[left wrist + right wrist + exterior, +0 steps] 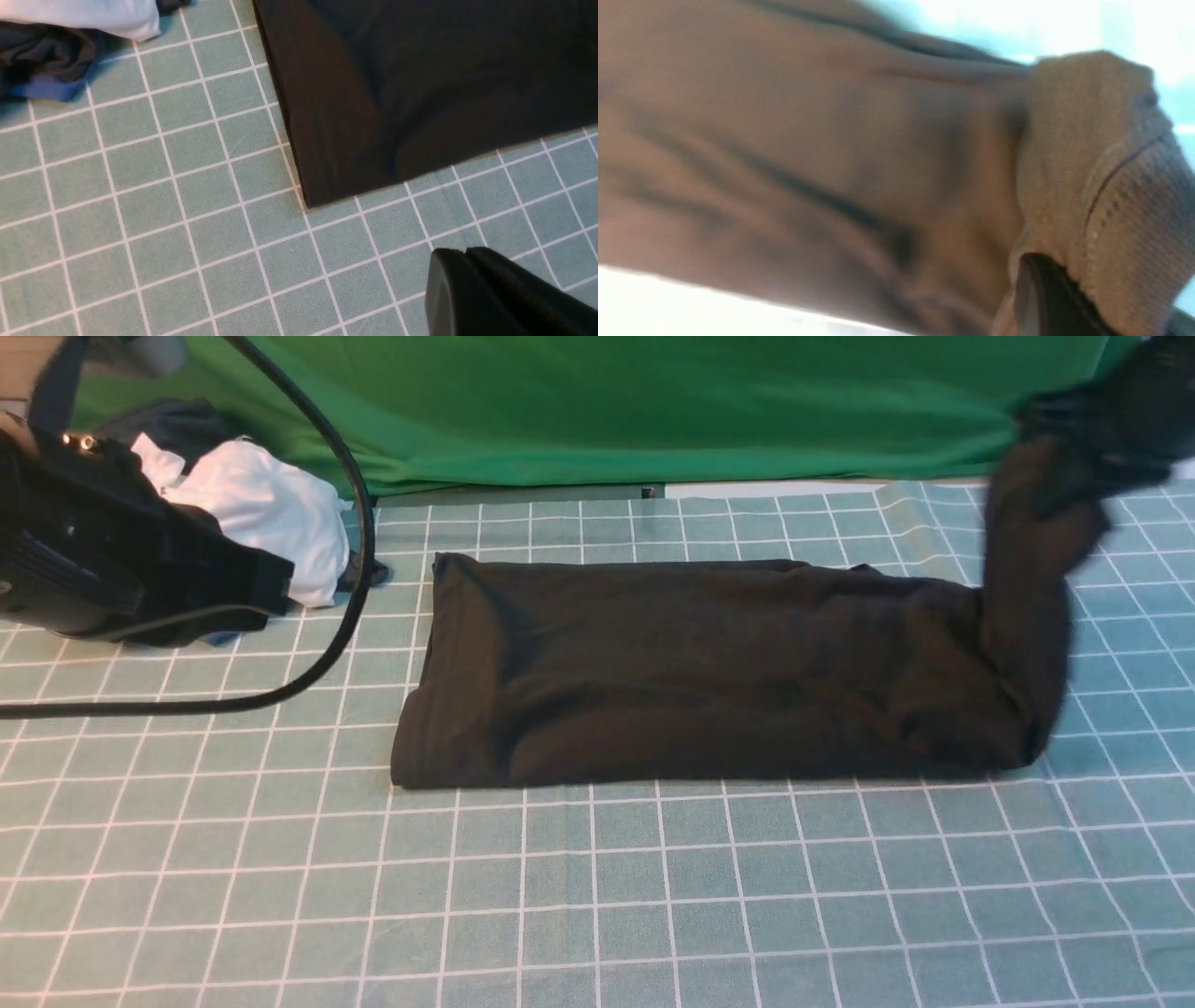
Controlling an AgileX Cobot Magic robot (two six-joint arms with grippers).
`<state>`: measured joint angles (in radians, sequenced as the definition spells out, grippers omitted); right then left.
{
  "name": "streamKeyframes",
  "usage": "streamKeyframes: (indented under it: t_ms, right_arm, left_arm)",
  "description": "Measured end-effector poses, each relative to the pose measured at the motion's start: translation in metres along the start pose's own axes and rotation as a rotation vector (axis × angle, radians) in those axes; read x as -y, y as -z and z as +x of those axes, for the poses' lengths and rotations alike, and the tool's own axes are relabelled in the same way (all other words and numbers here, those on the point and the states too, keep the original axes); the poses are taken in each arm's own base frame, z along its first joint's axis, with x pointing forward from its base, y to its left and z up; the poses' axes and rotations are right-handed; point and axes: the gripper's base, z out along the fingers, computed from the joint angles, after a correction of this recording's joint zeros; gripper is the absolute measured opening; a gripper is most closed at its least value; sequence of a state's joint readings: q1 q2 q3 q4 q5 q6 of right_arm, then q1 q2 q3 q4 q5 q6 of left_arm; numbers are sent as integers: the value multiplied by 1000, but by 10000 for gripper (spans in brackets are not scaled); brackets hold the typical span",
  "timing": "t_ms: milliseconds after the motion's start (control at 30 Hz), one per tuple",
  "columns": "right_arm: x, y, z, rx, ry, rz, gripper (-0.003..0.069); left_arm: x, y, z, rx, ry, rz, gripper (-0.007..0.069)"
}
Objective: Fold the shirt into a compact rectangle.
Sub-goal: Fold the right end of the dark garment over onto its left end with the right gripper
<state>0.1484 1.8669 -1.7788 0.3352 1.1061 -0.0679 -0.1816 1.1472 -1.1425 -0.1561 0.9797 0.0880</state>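
The black shirt lies on the gridded mat as a long folded strip. Its print and neck label are hidden. Its right end is lifted off the mat and hangs from my right gripper, which is shut on it at the far right. In the right wrist view the shirt fills the frame and wraps one dark finger. My left gripper hovers left of the strip, apart from it. In the left wrist view the left gripper is shut on nothing, near the shirt's front left corner.
A white garment and dark grey and blue clothes are piled at the back left, behind my left arm. A black cable loops over the mat beside them. A green backdrop closes the far side.
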Motion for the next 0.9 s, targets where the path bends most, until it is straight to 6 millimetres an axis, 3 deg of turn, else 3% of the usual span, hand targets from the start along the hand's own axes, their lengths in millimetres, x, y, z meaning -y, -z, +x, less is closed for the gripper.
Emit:
streamKeyframes:
  t_ms: [33,67,200,233,300,333,367,433,600,667,800,867,900]
  right_arm:
    - [-4,-1,0,3,5,-7,43]
    - [-33,-5,-1,32,40,-56,43]
    - [-98,-22,2,71,110,-163,43]
    - [-101,-22,2,74,113,-168,43]
    - [-142,-43,8,72,152,-236,43]
    - [-142,-44,8,74,150,-238,43]
    - [-166,-57,12,72,168,-280,43]
    - [-191,-73,17,69,178,-327,43]
    - [-228,-105,25,65,193,-381,43]
    - [-246,-132,31,48,168,-411,43]
    - [-256,-162,38,28,132,-434,62]
    - [-262,-182,45,14,102,-449,113]
    - [-263,-182,45,16,102,-450,119]
  left_arm:
    - [0,0,0,0,0,0,11]
    - [0,0,0,0,0,1,11]
    - [0,0,0,1,2,2,11]
    - [0,0,0,1,2,2,11]
    - [0,0,0,1,2,2,11]
    - [0,0,0,1,2,2,11]
    - [0,0,0,1,2,3,11]
    - [1,0,0,2,8,12,11]
    - [2,0,0,4,18,27,11]
    - [3,0,-1,6,20,29,11]
    - [3,0,-1,7,20,29,11]
    - [3,0,-1,7,20,29,11]
    - [3,0,-1,7,20,29,11]
